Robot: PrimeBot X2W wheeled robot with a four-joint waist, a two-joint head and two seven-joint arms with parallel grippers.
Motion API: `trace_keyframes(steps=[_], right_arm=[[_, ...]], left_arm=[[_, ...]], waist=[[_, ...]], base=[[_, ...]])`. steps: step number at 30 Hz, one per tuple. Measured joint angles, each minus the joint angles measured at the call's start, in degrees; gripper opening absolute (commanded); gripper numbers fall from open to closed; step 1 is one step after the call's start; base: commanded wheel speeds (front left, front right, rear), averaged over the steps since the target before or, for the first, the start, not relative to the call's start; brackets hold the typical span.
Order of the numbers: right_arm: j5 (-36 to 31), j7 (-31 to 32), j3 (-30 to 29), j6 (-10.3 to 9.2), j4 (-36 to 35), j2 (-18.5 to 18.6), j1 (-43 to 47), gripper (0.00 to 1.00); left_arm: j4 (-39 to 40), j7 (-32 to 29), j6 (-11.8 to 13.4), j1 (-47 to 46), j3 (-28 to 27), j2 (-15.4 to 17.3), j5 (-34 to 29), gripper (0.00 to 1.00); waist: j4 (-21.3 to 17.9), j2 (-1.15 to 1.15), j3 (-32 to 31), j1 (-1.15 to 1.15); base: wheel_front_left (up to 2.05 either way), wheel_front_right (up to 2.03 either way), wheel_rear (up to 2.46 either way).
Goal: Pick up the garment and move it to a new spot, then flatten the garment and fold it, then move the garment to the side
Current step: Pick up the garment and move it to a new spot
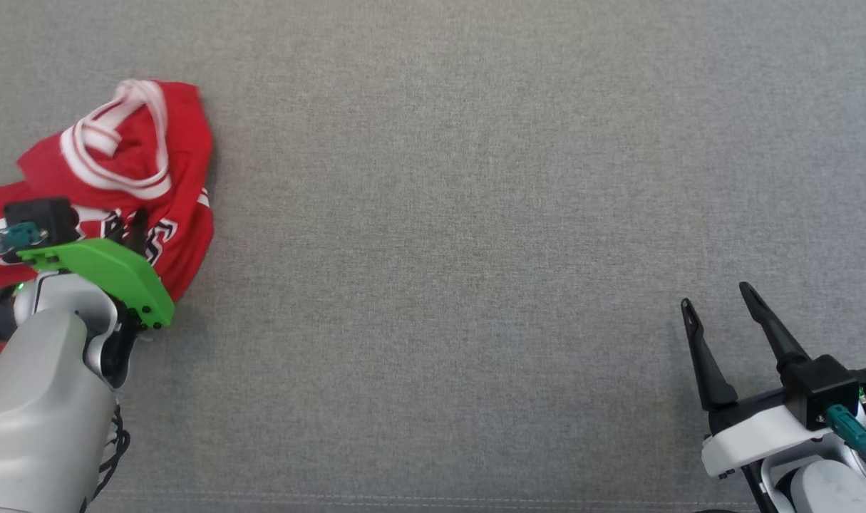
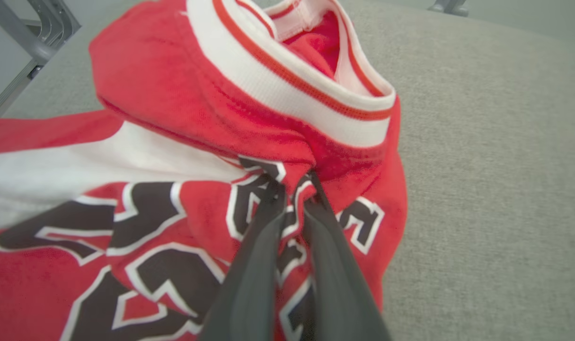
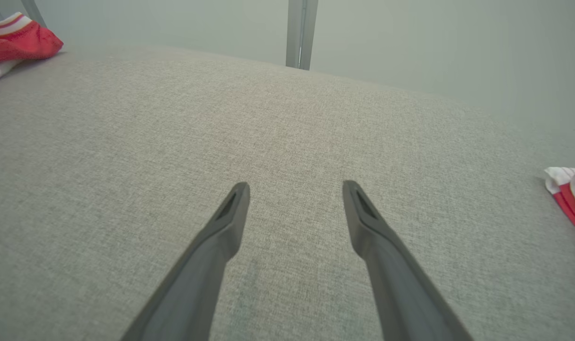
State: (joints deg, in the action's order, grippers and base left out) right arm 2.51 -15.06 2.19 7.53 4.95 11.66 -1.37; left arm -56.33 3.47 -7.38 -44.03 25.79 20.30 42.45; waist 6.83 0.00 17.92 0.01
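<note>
Left fingers [image 2: 261, 246] clamped on jersey [image 1: 140, 164] fold (thin bite, I judge). I'd lift slowly, then carry toward 3 o'clock over tabletop [image 1: 475, 214]. Right fingers [image 3: 218, 246] spread, empty.

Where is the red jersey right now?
The red jersey lies crumpled at the head view's upper left on the grey cloth surface, the left gripper shut on its lettered front, far from the open right gripper at lower right.

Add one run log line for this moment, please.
stage: pickup | left claw: shut on red garment, crumpled at left of grey surface | right claw: open, empty, away from garment
</note>
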Motion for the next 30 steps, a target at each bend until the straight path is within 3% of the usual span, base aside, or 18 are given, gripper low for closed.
trace_keyframes(steps=[7,16,24,30], right_arm=[[0.8,0.0,0.8,0.0,1.3,-2.3,2.4,1.0],[1.4,0.0,0.6,0.0,2.1,-4.7,6.5,1.0],[1.5,0.0,-1.1,0.0,2.0,-5.3,8.4,1.0],[1.4,0.0,-0.7,0.0,2.4,-5.8,8.2,1.0]], left_arm=[[11.1,2.0,0.0,-0.1,9.0,0.6,2.8,0.0],[24.9,0.6,0.4,4.1,14.4,-6.3,4.3,0.0],[39.4,-2.3,4.5,9.4,17.5,-10.6,5.2,0.0],[41.0,-2.8,7.5,9.3,19.4,-13.8,3.9,0.0]], waist=[[0.2,0.0,-5.8,0.0],[-1.8,0.0,-13.6,0.0],[-6.6,0.0,-16.5,-0.01],[-10.5,0.0,-17.3,-0.01]], base=[[0.0,0.0,0.0],[0.0,0.0,0.0],[0.0,0.0,0.0],[0.0,0.0,0.0]])
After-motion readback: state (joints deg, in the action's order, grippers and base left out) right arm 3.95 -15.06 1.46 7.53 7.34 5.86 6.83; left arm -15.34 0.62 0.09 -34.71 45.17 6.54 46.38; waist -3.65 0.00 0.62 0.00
